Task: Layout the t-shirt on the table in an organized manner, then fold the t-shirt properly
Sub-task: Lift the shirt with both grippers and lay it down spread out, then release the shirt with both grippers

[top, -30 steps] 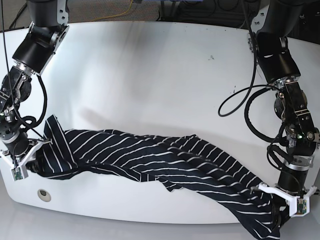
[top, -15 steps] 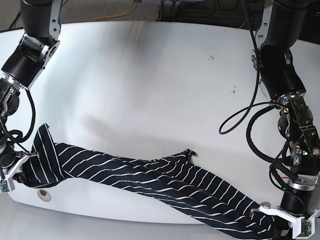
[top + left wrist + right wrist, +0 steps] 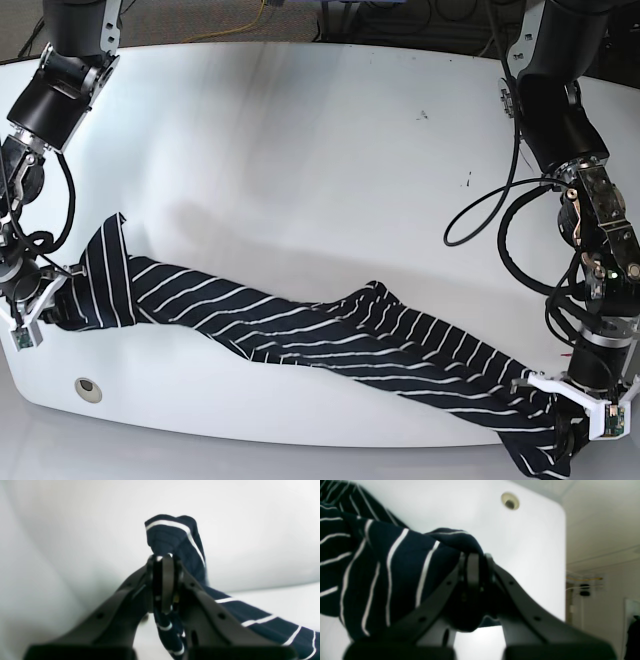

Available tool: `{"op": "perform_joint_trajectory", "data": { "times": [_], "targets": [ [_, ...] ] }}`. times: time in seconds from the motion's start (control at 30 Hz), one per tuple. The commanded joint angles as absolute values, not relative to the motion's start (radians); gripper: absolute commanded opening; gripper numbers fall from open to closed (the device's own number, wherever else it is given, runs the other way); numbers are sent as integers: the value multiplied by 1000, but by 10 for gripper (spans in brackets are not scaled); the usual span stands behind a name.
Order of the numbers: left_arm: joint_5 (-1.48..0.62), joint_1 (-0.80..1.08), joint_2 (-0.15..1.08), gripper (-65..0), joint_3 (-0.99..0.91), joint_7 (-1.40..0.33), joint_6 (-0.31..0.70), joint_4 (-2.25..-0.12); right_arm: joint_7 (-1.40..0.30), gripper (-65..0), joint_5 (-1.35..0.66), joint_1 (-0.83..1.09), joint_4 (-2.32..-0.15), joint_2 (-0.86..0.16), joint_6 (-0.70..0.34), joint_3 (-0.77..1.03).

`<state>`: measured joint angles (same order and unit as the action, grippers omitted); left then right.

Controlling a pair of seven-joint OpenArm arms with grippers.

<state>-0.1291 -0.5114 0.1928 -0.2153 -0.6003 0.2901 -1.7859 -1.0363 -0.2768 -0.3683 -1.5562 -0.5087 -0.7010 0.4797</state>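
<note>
Layout step in hand, judging by the cloth. The t-shirt (image 3: 330, 335) hangs as a loose, folded band above the near part of the surface (image 3: 300, 150), pulled between both arms. Left end effector (image 3: 163, 585) is clamped on a bunched corner; right end effector (image 3: 475, 580) is pinched shut on the opposite end, near a grommet (image 3: 510, 501). Next move likely calls for unfolding and spreading the fabric flat. Collar and sleeves impossible to pick out; the left-held end hangs off the edge, partly cropped.

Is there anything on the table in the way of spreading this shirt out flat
Nothing visible. Both grippers, left gripper and right gripper, are shut on the t-shirt, stretched above the near edge. The table behind it is bare apart from small dark specks.
</note>
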Motion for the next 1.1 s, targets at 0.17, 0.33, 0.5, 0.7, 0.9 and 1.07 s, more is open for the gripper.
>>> {"op": "perform_joint_trajectory", "data": {
  "times": [0.17, 0.33, 0.5, 0.7, 0.9, 1.07],
  "targets": [
    [-137, -392, 199, -625, -335, -647, 291, -1845, -1018, -650, -278, -272, -1570, -509, -698, 489],
    [-137, -277, 199, -625, -417, -696, 292, -1854, -1018, -650, -277, -183, -1570, -493, -698, 490],
    [-137, -159, 196, -625, -496, -722, 292, -1871, -1017, -650, -277, -120, -1566, -483, -698, 490],
    [-137, -24, 193, -625, -550, -722, 292, -1873, -1017, -650, -277, -50, -1566, -455, -698, 490],
    [-137, 76, 166, -625, -575, -722, 292, -1873, -1017, -650, -277, 13, -1566, -450, -698, 489],
    [-137, 131, 165, -625, -576, -722, 292, -1871, -1017, -650, -252, 47, -1567, -418, -698, 487]
  ]
}}
